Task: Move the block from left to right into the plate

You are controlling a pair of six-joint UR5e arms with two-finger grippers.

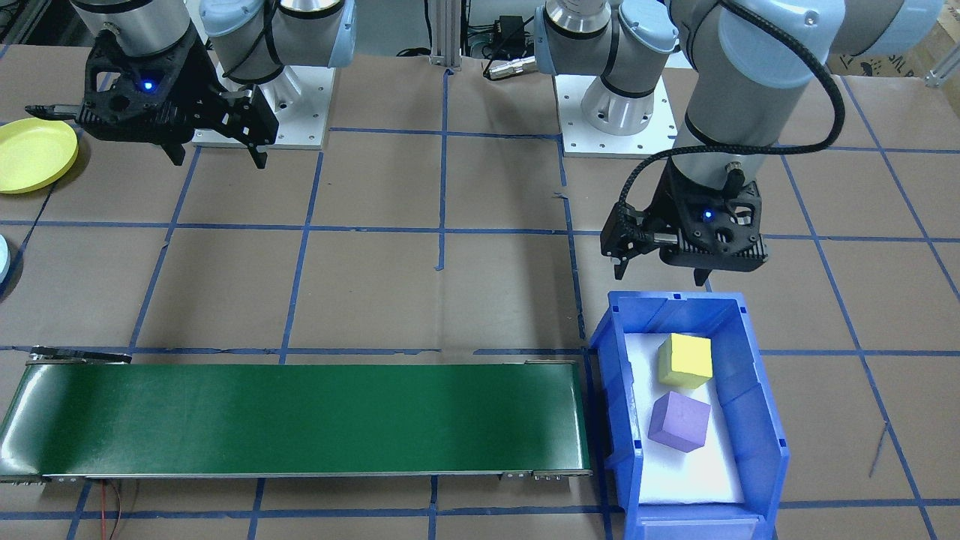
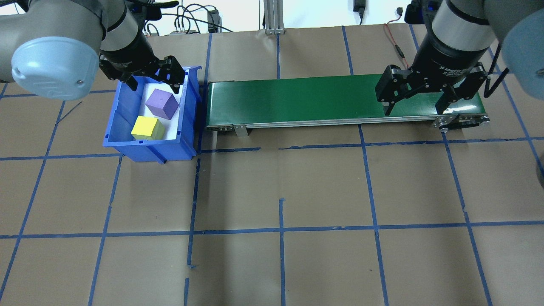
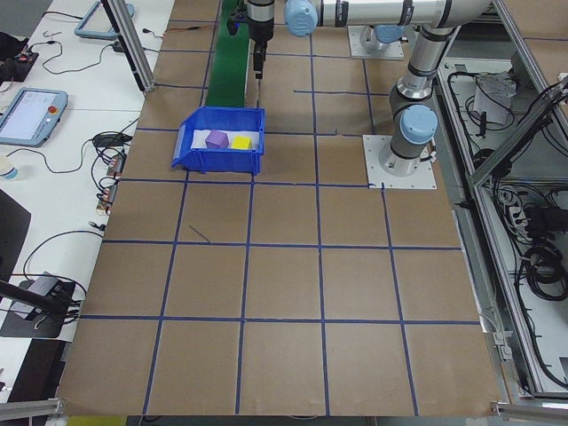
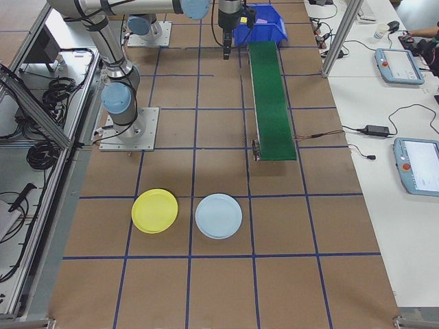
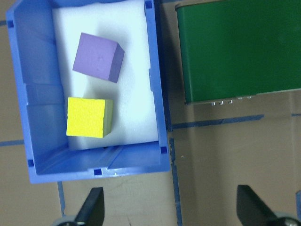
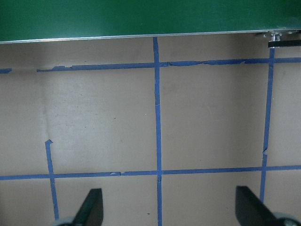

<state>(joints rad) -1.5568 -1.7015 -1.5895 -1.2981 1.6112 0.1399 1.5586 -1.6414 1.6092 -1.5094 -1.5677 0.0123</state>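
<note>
Two foam cubes, a yellow block point(image 1: 685, 359) and a purple block point(image 1: 679, 421), sit loose in a blue bin point(image 1: 762, 420) at the left end of a green conveyor belt point(image 1: 300, 418), apparently staged for pickup. The left gripper point(image 1: 664, 270) hovers empty beside the bin's near rim, fingers point(image 5: 92, 208) spread wide, both cubes beyond them. The right gripper point(image 1: 217, 157) hangs open and empty above the table

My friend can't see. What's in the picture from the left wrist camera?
A blue bin holds a purple cube and a yellow cube on white foam. A green conveyor belt lies beside it; the open left gripper hangs above brown paper.
</note>
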